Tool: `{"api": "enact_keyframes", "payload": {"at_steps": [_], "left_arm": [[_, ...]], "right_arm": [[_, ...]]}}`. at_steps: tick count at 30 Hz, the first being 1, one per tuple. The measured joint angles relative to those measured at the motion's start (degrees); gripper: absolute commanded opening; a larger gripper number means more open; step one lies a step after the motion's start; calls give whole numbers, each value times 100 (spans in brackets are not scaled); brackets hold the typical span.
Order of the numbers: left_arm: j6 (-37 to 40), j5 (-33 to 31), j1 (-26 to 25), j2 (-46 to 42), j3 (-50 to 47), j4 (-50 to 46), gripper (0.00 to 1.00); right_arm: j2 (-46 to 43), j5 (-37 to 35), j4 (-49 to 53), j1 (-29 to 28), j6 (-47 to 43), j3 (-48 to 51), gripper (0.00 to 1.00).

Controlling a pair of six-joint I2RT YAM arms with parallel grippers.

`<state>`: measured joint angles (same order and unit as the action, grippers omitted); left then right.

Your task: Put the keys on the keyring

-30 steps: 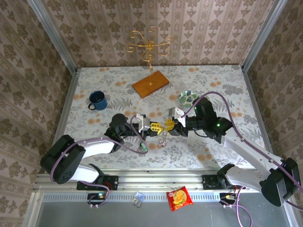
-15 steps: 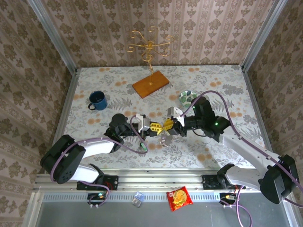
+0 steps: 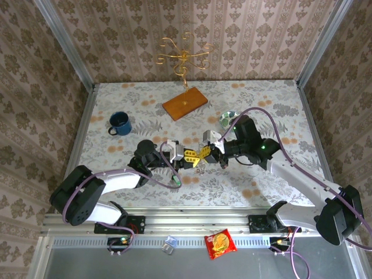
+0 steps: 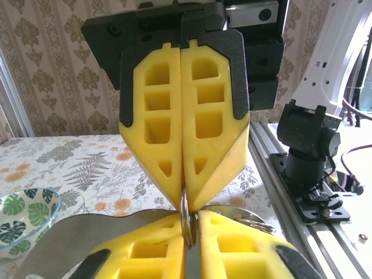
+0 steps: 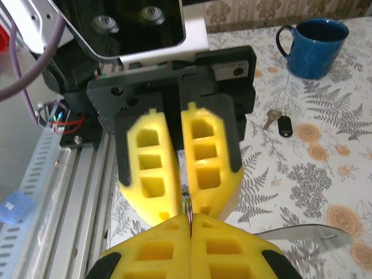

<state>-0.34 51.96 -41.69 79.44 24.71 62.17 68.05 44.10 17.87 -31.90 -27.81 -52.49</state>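
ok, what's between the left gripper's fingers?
A thin metal ring, seen edge-on, sits loosely in the left gripper. The right gripper pinches the same ring from the opposite side. The yellow pads cover most of it, but metal pieces still show past them.

**A:** Entry one: type of setting?

**B:** Robotics lab cell, dressed as a domestic room.

**A:** Fixtures supporting that?

**B:** Damask wallpaper panels (image 3: 116,35), mounted between bare aluminium posts (image 3: 64,43). Slotted aluminium rail (image 3: 192,224) along the near edge, with the left arm (image 3: 110,183) and right arm (image 3: 296,177) bolted to it. Purple cable (image 3: 258,114), exposed.

**A:** Furnishings?

**B:** Floral-print tabletop (image 3: 261,99). Blue mug (image 3: 119,123). Gilt scrollwork stand (image 3: 183,58) on a wooden base (image 3: 185,104). Leaf-patterned bowl (image 3: 229,120). One snack packet (image 3: 221,243) on the grey ledge below the rail.
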Motion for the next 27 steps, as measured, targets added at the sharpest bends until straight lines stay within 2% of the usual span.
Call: {"api": "enact_keyframes", "payload": {"at_steps": [4, 12, 21, 27], "left_arm": [[33, -120, 0, -90, 0, -157, 27], [476, -232, 0, -522, 81, -1344, 21], [793, -223, 0, -549, 341, -2090, 17], [909, -133, -2, -549, 385, -2251, 3]], "right_arm": [[94, -214, 568, -35, -369, -299, 0], [533, -885, 1902, -247, -1167, -1169, 0], [883, -1379, 2549, -579, -1576, -1687, 0], [992, -1554, 2638, -715, -1622, -1860, 0]]}}
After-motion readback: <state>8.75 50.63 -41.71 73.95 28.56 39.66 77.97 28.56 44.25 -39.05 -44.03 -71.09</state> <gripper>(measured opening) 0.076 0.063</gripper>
